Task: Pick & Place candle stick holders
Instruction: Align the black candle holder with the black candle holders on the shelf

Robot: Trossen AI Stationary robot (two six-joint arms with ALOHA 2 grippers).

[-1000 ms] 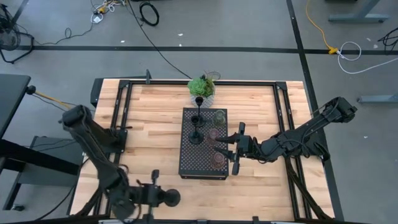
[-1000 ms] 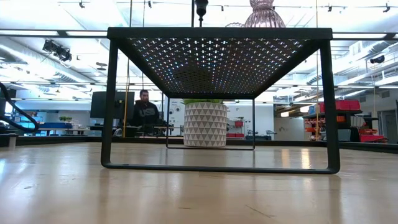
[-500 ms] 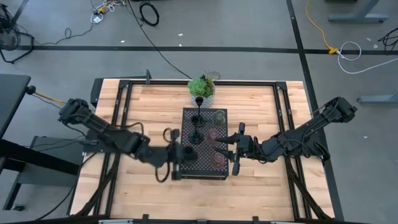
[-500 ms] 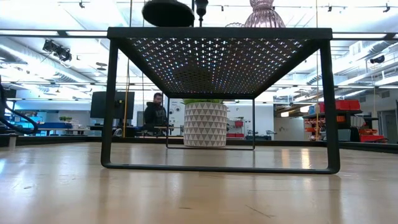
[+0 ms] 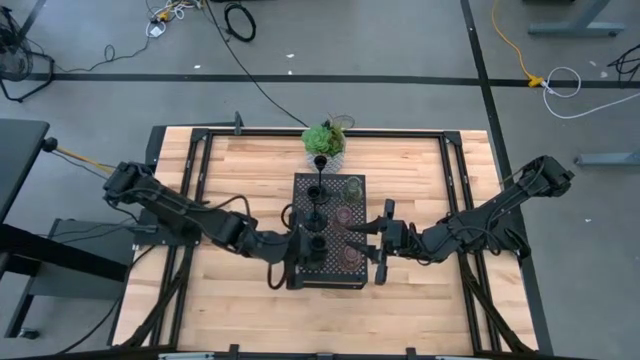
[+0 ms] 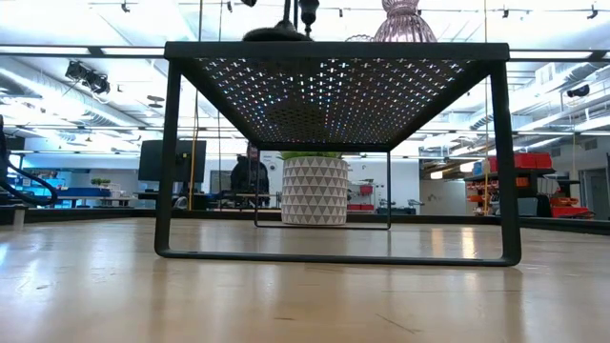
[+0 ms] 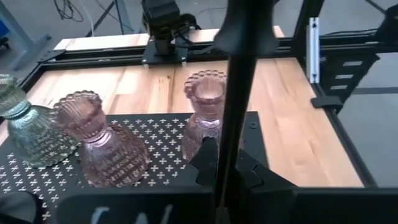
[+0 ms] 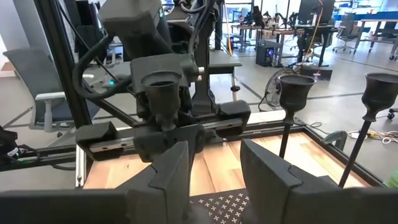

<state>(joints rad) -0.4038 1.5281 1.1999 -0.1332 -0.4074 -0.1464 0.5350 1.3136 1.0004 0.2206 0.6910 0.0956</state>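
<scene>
A black perforated tray (image 5: 335, 277) stands mid-table. On it are two black thin-stemmed holders (image 5: 315, 190) at its far left, a clear glass cup (image 5: 353, 186) and two pinkish cups (image 5: 343, 214) (image 5: 350, 256) along its right. My left gripper (image 5: 303, 245) is at the tray's near left, shut on a third black holder (image 5: 317, 243). My right gripper (image 5: 380, 240) is open and empty just off the tray's right edge, beside the pinkish cups. My left gripper pinches the holder's thin stem (image 7: 231, 143) between its two fingers, below the cup (image 8: 161, 87). The fingers come level from the table's left and lie across the stem. The holder stands upright, and its round base (image 6: 276, 35) is down at the tray's top.
A green potted plant (image 5: 325, 140) in a white pot (image 6: 315, 189) stands just beyond the tray's far end. Black rails (image 5: 200, 170) frame the wooden table. A person (image 6: 251, 176) is in the room behind.
My left gripper has swung from the table's near-left edge toward the far edge and right, to the tray, carrying the black holder. The holder has come in from the tray's near left until its base is at the tray's top. My right gripper has kept still.
</scene>
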